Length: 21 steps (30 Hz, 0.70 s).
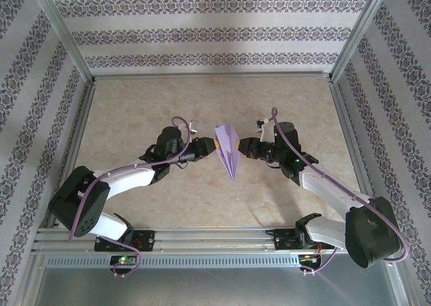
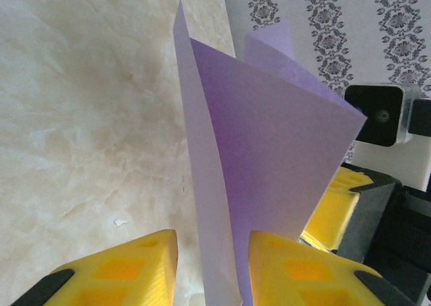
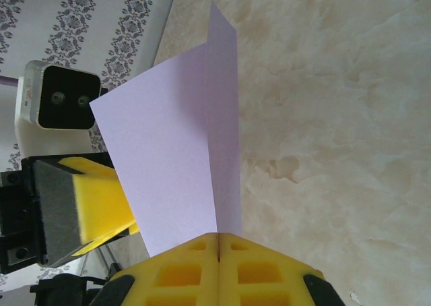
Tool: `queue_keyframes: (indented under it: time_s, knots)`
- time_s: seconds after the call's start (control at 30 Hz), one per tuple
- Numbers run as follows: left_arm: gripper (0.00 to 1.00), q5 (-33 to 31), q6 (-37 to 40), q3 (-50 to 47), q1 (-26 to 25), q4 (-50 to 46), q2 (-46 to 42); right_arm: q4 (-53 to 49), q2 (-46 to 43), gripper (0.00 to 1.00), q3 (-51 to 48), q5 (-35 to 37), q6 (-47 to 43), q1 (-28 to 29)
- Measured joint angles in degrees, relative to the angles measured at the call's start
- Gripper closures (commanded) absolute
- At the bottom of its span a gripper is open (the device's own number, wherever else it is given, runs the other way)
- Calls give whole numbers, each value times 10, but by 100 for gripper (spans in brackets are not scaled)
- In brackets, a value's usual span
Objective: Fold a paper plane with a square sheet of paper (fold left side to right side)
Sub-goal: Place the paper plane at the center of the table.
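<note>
"Lavender paper plane (image 1: 227,149), where is it?"

"Over the middle of the beige marbled table (image 1: 135,117), between the two grippers. From the top camera its narrow point aims toward the arms' bases and its wide end toward the far wall."

"Folded?"

"Yes. On the left wrist camera the paper plane (image 2: 269,151) stands up in layers, a paler flap in front and a deeper purple face behind it. On the right wrist camera it (image 3: 175,151) rises as a broad face with a narrow strip beside it, split by a straight crease."

"Who has hold of it?"

"The right gripper (image 1: 241,146). On its own camera the right gripper (image 3: 219,242) has both yellow fingers (image 3: 269,272) pressed together, with the paper's lower edge pinched in the seam."

"And the left gripper (image 1: 215,145)?"

"Its jaws stand apart. On the left wrist camera the left gripper (image 2: 212,252) straddles the paper: the sheet runs down through the gap, close against one finger (image 2: 296,265), with bare table between it and the other."

"Does the plane touch the table?"

"No, it is held up above it."
</note>
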Motion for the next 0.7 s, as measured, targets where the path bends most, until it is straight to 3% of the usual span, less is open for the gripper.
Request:
queue_keyframes:
  time_s: [0.23, 0.37, 0.5, 0.7]
  knots:
    - [92, 0, 1, 3, -1, 0, 5, 3, 14, 95, 0, 0, 0, 0]
    - [98, 0, 2, 3, -1, 0, 6, 4, 24, 87, -4, 0, 0, 0]
    - [100, -2, 2, 3, -1, 0, 12, 2, 32, 74, -7, 7, -10, 0]
    - [100, -10, 2, 3, -2, 0, 33, -18, 34, 40, -7, 23, -33, -3]
